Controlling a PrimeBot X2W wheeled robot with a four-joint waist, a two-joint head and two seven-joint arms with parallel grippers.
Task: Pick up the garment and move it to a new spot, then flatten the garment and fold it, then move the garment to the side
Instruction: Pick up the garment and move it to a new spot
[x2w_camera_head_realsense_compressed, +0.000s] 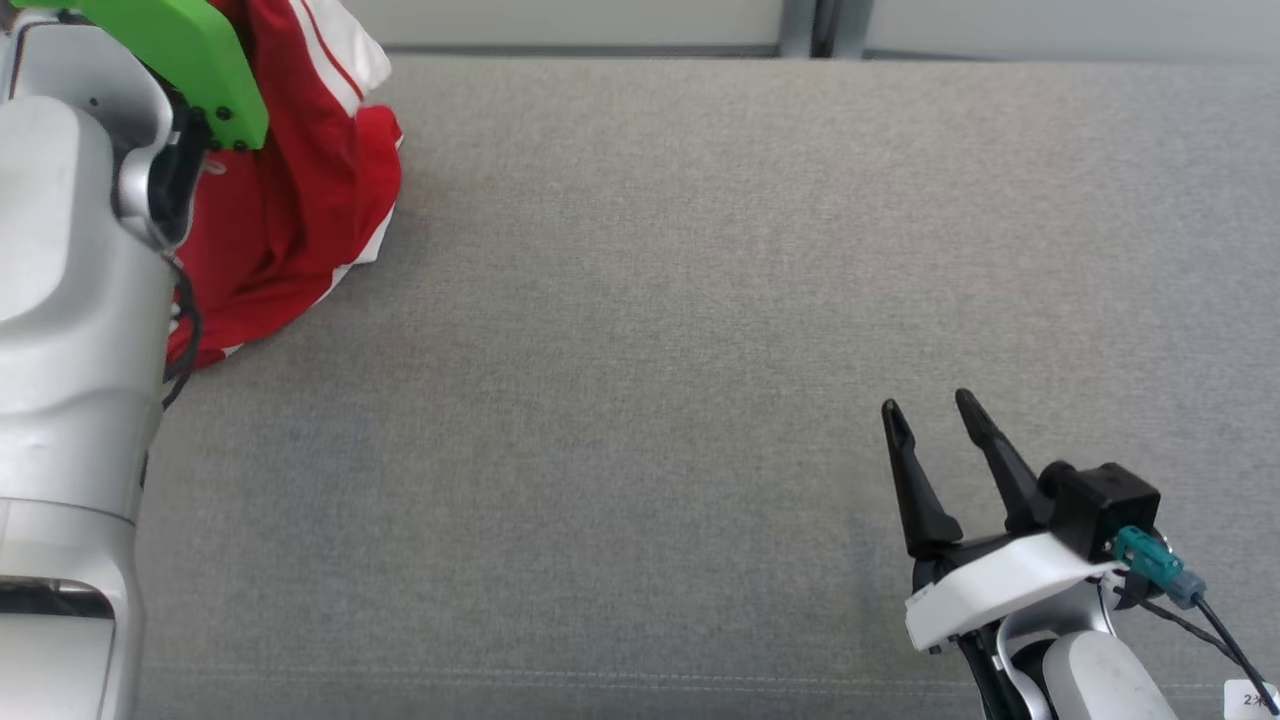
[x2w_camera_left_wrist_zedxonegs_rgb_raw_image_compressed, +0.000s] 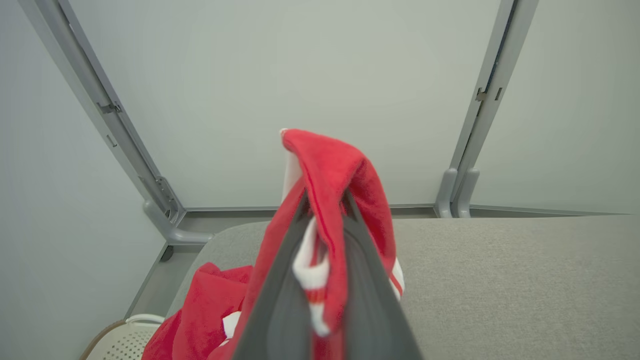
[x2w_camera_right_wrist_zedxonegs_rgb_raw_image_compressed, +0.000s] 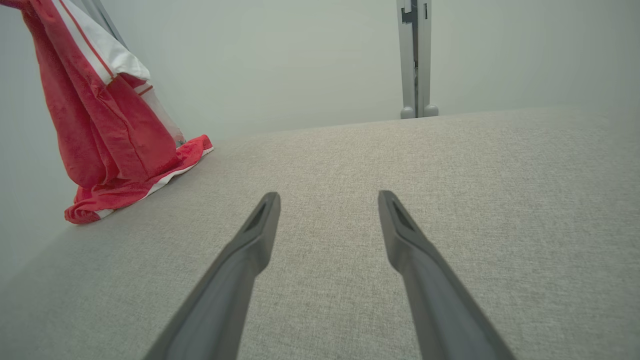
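Silver-grey forearm (x2w_camera_head_realsense_compressed: 70, 300) wears a green cover (x2w_camera_head_realsense_compressed: 190, 60); right hand (x2w_camera_head_realsense_compressed: 928, 402) has 2 black fingers (x2w_camera_head_realsense_compressed: 915, 490) (teal connector (x2w_camera_head_realsense_compressed: 1145, 555), black cable (x2w_camera_head_realsense_compressed: 1225, 640)).

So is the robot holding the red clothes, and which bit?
Yes. The left end effector is shut on the red garment, pinching a bunched fold with white trim. The right end effector is open and holds nothing.

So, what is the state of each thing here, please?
Garment, partly lifted, hanging bunched, lower end on the surface.
Left end effector, shut on the garment.
Right end effector, open, empty.
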